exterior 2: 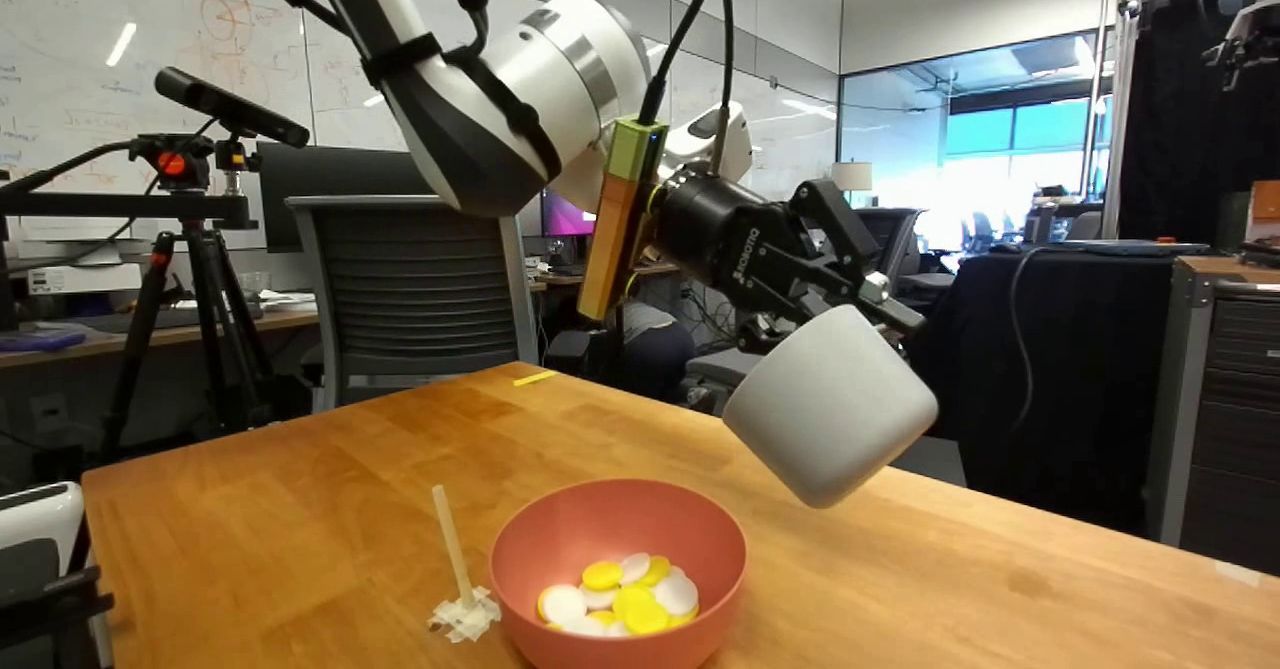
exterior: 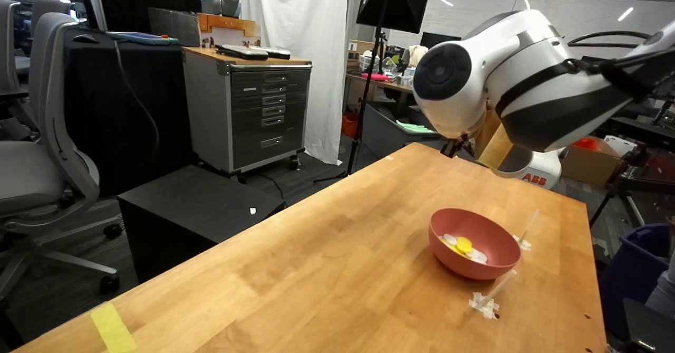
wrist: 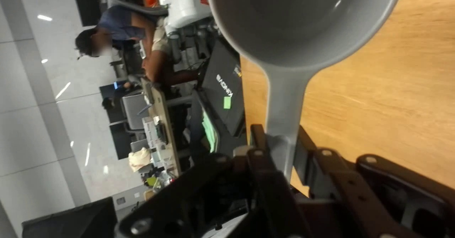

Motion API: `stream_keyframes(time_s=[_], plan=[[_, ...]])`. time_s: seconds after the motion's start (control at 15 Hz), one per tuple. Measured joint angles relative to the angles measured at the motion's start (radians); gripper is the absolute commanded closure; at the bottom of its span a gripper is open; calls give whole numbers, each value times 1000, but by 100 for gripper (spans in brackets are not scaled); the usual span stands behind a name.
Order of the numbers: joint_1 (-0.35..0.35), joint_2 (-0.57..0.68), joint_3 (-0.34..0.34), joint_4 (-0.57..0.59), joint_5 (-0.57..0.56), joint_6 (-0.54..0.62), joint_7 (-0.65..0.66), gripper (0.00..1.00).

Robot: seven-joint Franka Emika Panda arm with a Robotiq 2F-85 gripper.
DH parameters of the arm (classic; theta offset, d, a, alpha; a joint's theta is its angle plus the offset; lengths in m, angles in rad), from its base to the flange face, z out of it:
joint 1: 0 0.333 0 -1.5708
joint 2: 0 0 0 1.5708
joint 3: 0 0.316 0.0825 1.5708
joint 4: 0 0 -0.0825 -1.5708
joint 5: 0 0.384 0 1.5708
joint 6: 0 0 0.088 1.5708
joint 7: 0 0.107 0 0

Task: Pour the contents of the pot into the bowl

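Claw (wrist: 282, 142): clamped on the handle (wrist: 286, 95) of the pot (exterior 2: 830, 409)
Pot: tilted, just beyond the claw, above the counter (exterior 2: 330, 519)
Contents (exterior 2: 640, 604): yellow and white discs, inside the bowl (exterior 2: 620, 524)

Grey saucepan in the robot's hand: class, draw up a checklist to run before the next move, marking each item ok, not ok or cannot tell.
1. Hand gripping handle: ok, closed on it from both sides.
2. Saucepan clear of bowl: ok, apart in an exterior view.
3. Discs in the bowl: ok, yellow and white ones lie inside.
4. Saucepan emptied: cannot tell; no discs show inside, but the wrist view crops it.
5. Saucepan level, if set down next: not ok, tilted.
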Motion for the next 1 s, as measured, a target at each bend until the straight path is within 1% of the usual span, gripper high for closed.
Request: stream_keyframes(time_s=[0.27,0.47,0.73,1.0], plan=[[-25,-21,-53,46,207,146,-45,94],[-40,-24,-96,93,384,227,-86,94],[-50,-20,-150,169,653,272,-152,94],[-50,12,-195,257,915,300,-176,94]])
